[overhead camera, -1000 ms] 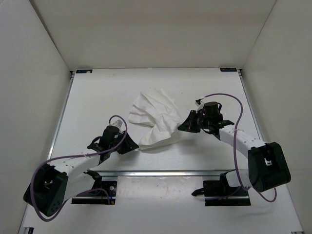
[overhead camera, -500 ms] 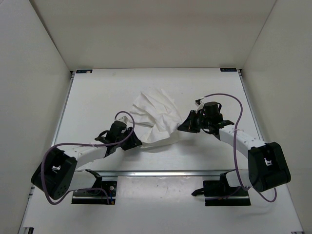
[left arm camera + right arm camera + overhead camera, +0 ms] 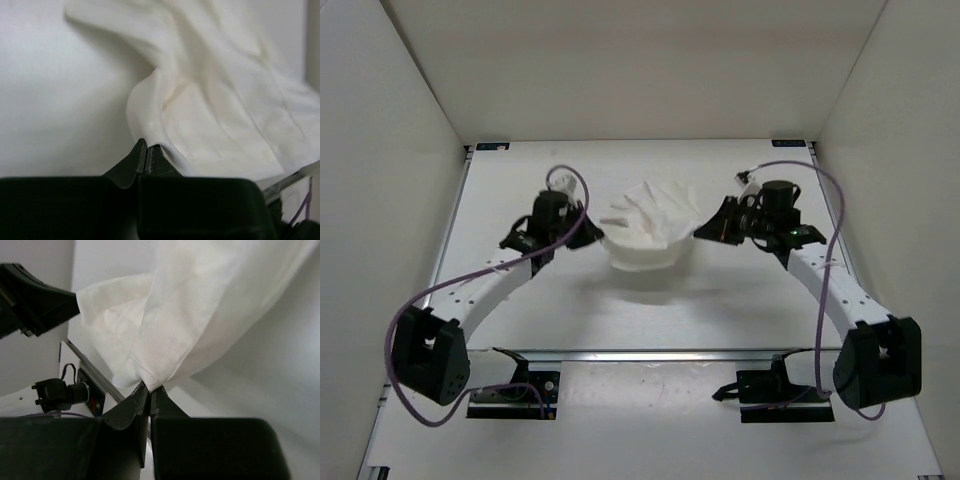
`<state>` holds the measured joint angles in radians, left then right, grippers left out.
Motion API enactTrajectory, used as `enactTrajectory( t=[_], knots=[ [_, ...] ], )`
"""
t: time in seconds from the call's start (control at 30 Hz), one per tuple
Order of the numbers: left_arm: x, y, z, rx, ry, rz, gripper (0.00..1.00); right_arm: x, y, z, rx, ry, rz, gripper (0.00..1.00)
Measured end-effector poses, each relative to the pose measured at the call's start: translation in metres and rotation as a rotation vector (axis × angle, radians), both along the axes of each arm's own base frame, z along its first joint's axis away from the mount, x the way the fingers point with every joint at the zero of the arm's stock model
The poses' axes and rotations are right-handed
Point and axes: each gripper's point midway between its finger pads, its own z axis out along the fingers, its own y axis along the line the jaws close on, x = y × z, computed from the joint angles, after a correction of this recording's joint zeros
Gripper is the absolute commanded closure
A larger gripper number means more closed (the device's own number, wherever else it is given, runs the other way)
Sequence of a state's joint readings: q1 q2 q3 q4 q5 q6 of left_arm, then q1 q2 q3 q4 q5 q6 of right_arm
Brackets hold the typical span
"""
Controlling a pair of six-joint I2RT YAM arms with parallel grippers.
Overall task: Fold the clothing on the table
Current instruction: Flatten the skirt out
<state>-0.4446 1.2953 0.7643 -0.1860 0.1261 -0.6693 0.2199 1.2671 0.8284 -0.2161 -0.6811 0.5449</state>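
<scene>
Viewed from above: the clothing (image 3: 650, 232), plain white and wrinkled, slung like a shallow hammock between two grippers. Positioned over the far half of the table (image 3: 740, 310), about midway between its left and right edges. Sagging in the middle, higher at both ends; unclear whether the lowest fold touches the surface.

Left gripper (image 3: 596, 238) clamped tight on the left end of the fabric. Right gripper (image 3: 700, 232) clamped tight on the right end, facing the other across the cloth.

From the left wrist: black jaws pressed together on a hemmed corner, cloth fanning upward and to the right in soft folds.

From the right wrist: black jaws pinched on a bunched corner, woven fabric draping up and away, with white surface behind it.
</scene>
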Motion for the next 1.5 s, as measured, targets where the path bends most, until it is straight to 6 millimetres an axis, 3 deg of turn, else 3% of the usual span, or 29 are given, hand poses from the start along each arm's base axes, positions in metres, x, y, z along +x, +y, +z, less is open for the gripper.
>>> enactTrajectory(
  t=[0.07, 0.13, 0.2, 0.27, 0.33, 0.43, 0.5, 0.6, 0.7, 0.83, 0.9, 0.97, 1.03, 1.13, 1.2, 1.23, 1.27, 1.33, 1.37, 1.4, 1.43, 1.47, 1.5],
  knots=[
    [0.029, 0.007, 0.069, -0.006, -0.136, 0.021, 1.0, 0.012, -0.005, 0.053, 0.019, -0.14, -0.008, 1.0],
    [0.045, 0.017, 0.145, -0.01, -0.288, 0.048, 1.0, 0.013, -0.012, 0.113, 0.048, -0.292, -0.022, 1.0],
    [0.04, 0.027, 0.231, -0.035, -0.471, 0.065, 1.0, 0.003, -0.021, 0.174, 0.084, -0.449, -0.032, 1.0],
    [0.013, 0.033, 0.303, -0.082, -0.623, 0.045, 1.0, -0.019, -0.025, 0.224, 0.125, -0.577, -0.012, 1.0],
    [-0.018, 0.039, 0.343, -0.114, -0.709, 0.013, 1.0, -0.043, -0.023, 0.253, 0.166, -0.648, 0.035, 1.0],
    [-0.051, 0.044, 0.371, -0.136, -0.769, -0.035, 1.0, -0.071, -0.018, 0.274, 0.215, -0.69, 0.11, 1.0],
    [-0.053, 0.046, 0.368, -0.119, -0.759, -0.052, 1.0, -0.073, -0.015, 0.274, 0.23, -0.675, 0.147, 1.0],
    [-0.023, 0.048, 0.338, -0.054, -0.675, -0.038, 1.0, -0.047, -0.011, 0.252, 0.235, -0.567, 0.173, 1.0],
    [0.03, 0.049, 0.286, 0.03, -0.539, -0.014, 1.0, 0.005, -0.01, 0.22, 0.215, -0.427, 0.16, 1.0],
    [0.101, 0.051, 0.216, 0.142, -0.323, -0.005, 1.0, 0.095, -0.005, 0.179, 0.116, -0.245, 0.121, 1.0],
    [0.136, 0.053, 0.214, 0.177, -0.29, 0.0, 1.0, 0.132, -0.003, 0.185, 0.046, -0.268, 0.095, 1.0],
    [0.157, 0.06, 0.235, 0.182, -0.325, 0.02, 1.0, 0.142, -0.005, 0.201, 0.0, -0.331, 0.066, 1.0],
    [0.154, 0.066, 0.266, 0.161, -0.395, 0.027, 1.0, 0.128, -0.004, 0.229, 0.007, -0.404, 0.077, 1.0],
    [0.116, 0.061, 0.307, 0.133, -0.509, 0.002, 1.0, 0.097, -0.011, 0.254, 0.038, -0.496, 0.098, 1.0],
    [0.083, 0.053, 0.315, 0.104, -0.567, -0.033, 1.0, 0.082, -0.019, 0.251, 0.06, -0.513, 0.102, 1.0],
    [0.067, 0.05, 0.307, 0.091, -0.574, -0.052, 1.0, 0.076, -0.021, 0.241, 0.073, -0.507, 0.105, 1.0],
    [0.053, 0.049, 0.294, 0.086, -0.556, -0.067, 1.0, 0.07, -0.021, 0.226, 0.083, -0.47, 0.109, 1.0],
    [0.048, 0.045, 0.257, 0.082, -0.535, -0.067, 1.0, 0.07, -0.02, 0.187, 0.098, -0.417, 0.107, 0.99],
    [0.045, 0.045, 0.222, 0.095, -0.479, -0.067, 0.96, 0.069, -0.019, 0.156, 0.103, -0.356, 0.102, 1.0],
    [0.042, 0.043, 0.181, 0.111, -0.407, -0.07, 0.87, 0.067, -0.019, 0.114, 0.099, -0.265, 0.083, 0.96],
    [0.036, 0.043, 0.124, 0.136, -0.296, -0.078, 0.59, 0.061, -0.02, 0.078, 0.093, -0.179, 0.066, 0.89],
    [0.029, 0.043, 0.089, 0.155, -0.218, -0.09, 0.49, 0.052, -0.022, 0.042, 0.083, -0.089, 0.05, 0.83],
    [0.017, 0.045, 0.047, 0.175, -0.116, -0.098, 0.43, 0.035, -0.023, 0.0, 0.062, 0.022, 0.028, 0.71]
  ],
)
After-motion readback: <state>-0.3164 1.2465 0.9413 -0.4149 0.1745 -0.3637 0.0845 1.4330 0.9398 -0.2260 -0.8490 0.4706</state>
